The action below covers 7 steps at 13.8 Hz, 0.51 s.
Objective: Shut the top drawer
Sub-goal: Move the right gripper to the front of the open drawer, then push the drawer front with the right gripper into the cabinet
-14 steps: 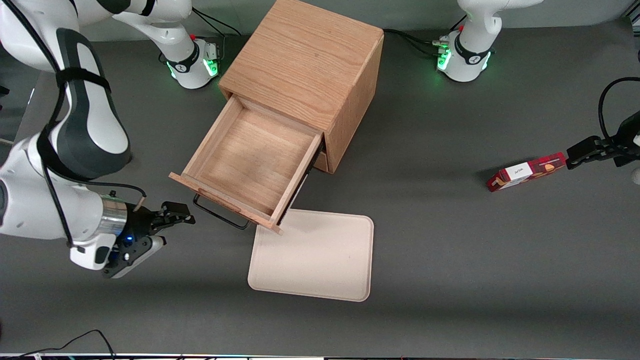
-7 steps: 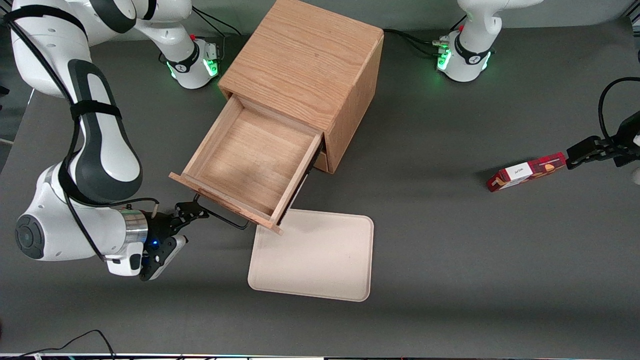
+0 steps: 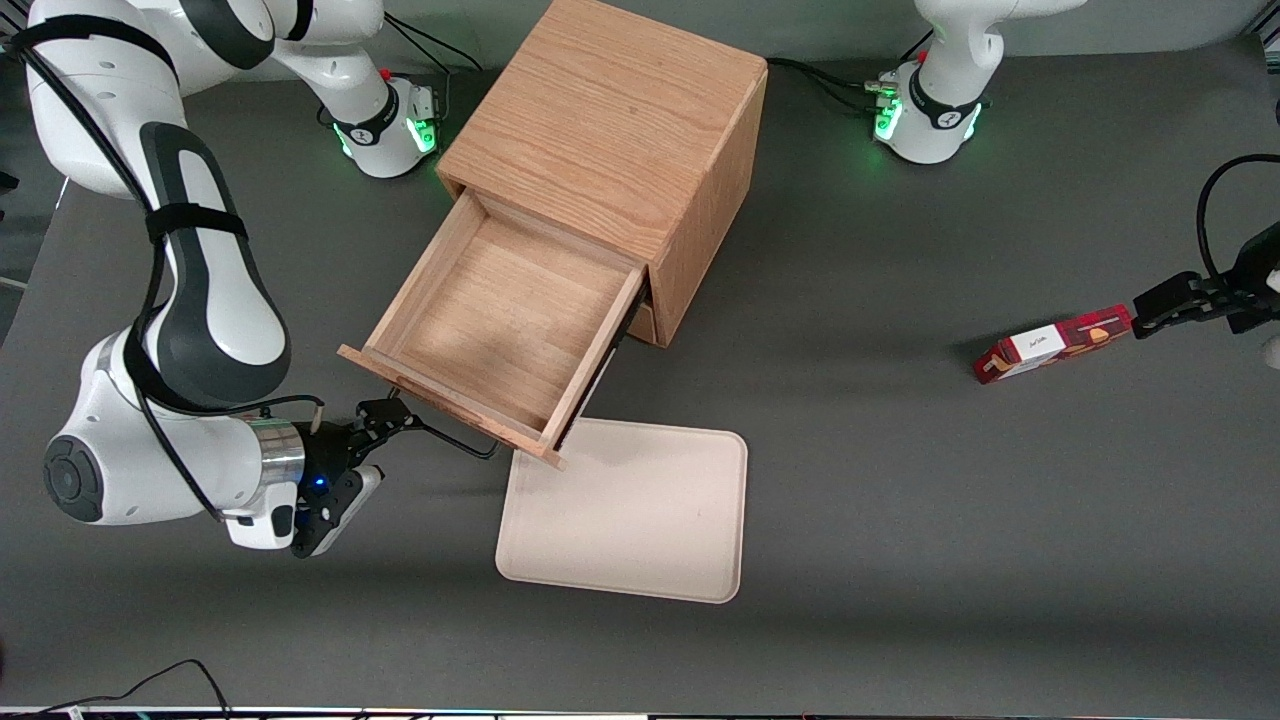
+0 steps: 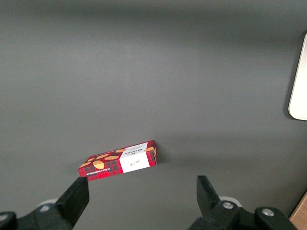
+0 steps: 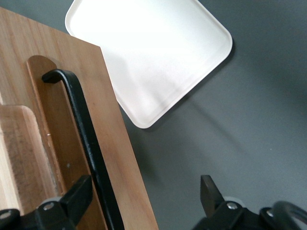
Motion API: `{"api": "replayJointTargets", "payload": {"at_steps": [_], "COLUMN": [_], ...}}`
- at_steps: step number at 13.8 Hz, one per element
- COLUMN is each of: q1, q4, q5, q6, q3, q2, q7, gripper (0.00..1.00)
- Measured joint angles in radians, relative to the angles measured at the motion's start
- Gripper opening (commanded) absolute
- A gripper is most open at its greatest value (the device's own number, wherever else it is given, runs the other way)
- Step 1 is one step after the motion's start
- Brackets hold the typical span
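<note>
Front view: the hand (image 3: 388, 418), spread open, has closed in on the handle (image 3: 445, 437) of the top drawer (image 3: 500, 320), which remains fully out; pushing comes next.

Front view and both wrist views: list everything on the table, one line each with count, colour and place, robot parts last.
Cabinet: one, oak, mid-table between the two arm bases.
Top drawer: one, light wood, pulled far out of the cabinet, nothing inside.
Drawer handle: one, black wire, on the top drawer's front.
Tray: one, cream, flat on the table, nearer the front camera than the cabinet; the drawer's corner overhangs its edge.
Box: one, red plaid with a white label, toward the parked arm's end.
Table: one, dark grey.
Gripper: one, black, in front of the top drawer at the handle, fingers open, one finger lying over the drawer front.
</note>
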Motion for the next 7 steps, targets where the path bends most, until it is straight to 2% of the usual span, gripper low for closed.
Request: {"api": "replayJointTargets", "payload": {"at_steps": [7], "q1": [0.004], "q4": [-0.009], "q5": [0.003], "q6": [-0.012], "q3": [0.024], "q2": [0.013], "q7": [0.0], "gripper": [1.0]}}
